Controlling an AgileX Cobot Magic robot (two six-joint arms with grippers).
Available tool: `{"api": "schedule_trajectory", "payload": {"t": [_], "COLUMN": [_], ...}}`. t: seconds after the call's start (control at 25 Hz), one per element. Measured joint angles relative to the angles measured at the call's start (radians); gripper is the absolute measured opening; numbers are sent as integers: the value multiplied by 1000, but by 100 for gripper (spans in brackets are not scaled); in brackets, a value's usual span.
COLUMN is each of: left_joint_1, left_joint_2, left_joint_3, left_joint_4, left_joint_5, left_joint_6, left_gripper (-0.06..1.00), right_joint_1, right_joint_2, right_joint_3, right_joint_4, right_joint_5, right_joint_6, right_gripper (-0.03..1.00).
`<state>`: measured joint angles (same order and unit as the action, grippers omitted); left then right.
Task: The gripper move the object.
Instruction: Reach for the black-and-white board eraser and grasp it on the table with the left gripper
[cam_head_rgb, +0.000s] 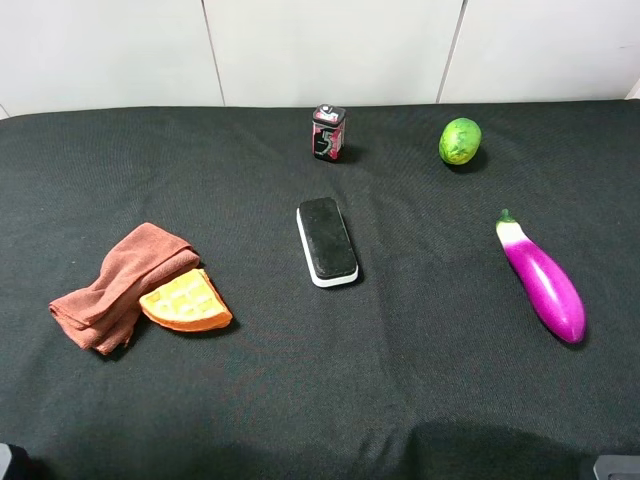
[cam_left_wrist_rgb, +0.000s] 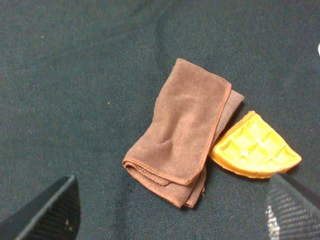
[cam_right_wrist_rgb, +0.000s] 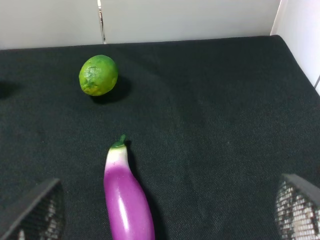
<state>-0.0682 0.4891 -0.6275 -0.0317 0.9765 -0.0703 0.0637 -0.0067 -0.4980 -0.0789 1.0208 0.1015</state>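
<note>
Eraser (cam_head_rgb: 327, 241): felt side up, flat near the middle of the desk (cam_head_rgb: 300, 400), touching nothing. The tin (cam_head_rgb: 328, 132) stands beyond it toward the wall. The lime (cam_head_rgb: 460, 141) and eggplant (cam_head_rgb: 543, 282) lie on the right, the cloth (cam_head_rgb: 120, 285) and waffle (cam_head_rgb: 187, 301) on the left. With both long edges free, I judge it can be taken across its narrow width. My left jaws are spread wide and empty, facing the cloth and waffle, which touch each other. My right jaws, likewise spread and empty, face toward the eggplant. Neither is near the eraser, so the move is not yet begun. Neither wrist view clearly shows the eraser. Only my finger ends appear in their corners, and the high view cuts both arms to dark slivers at its lower edge.
</note>
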Motion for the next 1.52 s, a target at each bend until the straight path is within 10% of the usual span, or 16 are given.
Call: {"api": "schedule_trajectory", "payload": {"t": [1.52], "left_joint_1": [0], "left_joint_2": [940], "left_joint_3": [-403], "left_joint_4": [-2], "left_joint_5": [-90], "left_joint_6": [-24], "left_gripper": [79], "right_joint_1": [0], "right_joint_2": [0], "right_joint_3": [0], "right_joint_4": [0], "right_joint_5": [0], "right_joint_6": [0], "right_gripper": [63]}}
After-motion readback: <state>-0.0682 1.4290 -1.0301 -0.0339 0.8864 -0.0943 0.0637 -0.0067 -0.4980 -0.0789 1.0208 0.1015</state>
